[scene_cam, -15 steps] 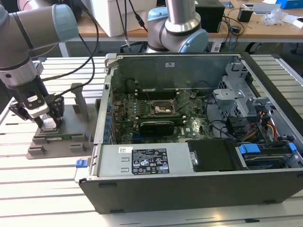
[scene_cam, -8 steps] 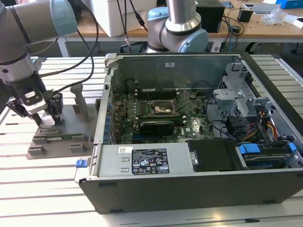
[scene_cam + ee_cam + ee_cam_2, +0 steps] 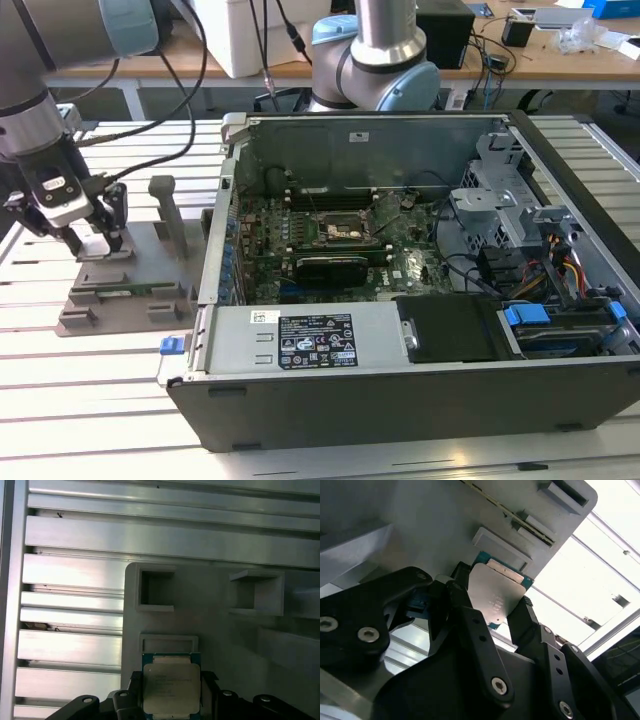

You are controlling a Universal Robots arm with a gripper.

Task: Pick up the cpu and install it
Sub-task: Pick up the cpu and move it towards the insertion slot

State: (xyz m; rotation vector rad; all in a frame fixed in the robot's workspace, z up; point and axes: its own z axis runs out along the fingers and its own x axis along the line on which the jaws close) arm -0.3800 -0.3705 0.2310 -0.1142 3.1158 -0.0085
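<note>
1. The gripper is hanging over the grey holder tray at the exterior view's left. Its fingers are clamping the cpu by two opposite edges, likely to keep it level.
2. The cpu is sitting between the fingers; whether it is touching the tray, I cannot tell.
3. The exterior view is supplying the open computer case and its socket, well apart from the chip. Both wrist views are supplying the grip.
</note>
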